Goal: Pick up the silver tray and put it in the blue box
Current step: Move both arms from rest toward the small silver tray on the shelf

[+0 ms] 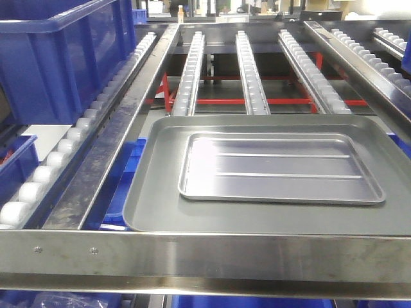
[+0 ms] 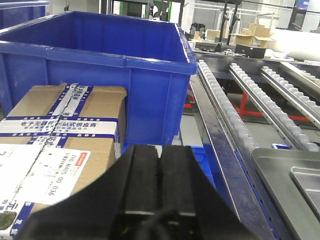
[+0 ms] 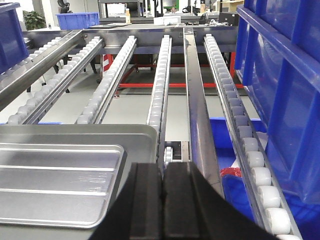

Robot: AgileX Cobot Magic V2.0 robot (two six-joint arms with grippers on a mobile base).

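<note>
The shiny silver tray [image 1: 282, 168], with two long ridges, lies flat inside a larger dull grey tray [image 1: 151, 205] on the roller rack. The blue box [image 1: 58, 58] stands on the left lane, above and to the left of the trays. No gripper appears in the front view. In the left wrist view my left gripper [image 2: 161, 150] is shut and holds nothing; ahead of it is the blue box [image 2: 150, 95], and the silver tray's corner [image 2: 310, 182] shows at far right. My right gripper [image 3: 163, 167] is shut and empty, beside the right end of the silver tray [image 3: 55, 185].
A taped cardboard box [image 2: 65, 125] sits against the blue box's front. Roller rails [image 1: 247, 70] run away behind the trays, and a steel crossbar [image 1: 205, 253] fronts the rack. More blue crates [image 3: 285, 75] stand along the right side.
</note>
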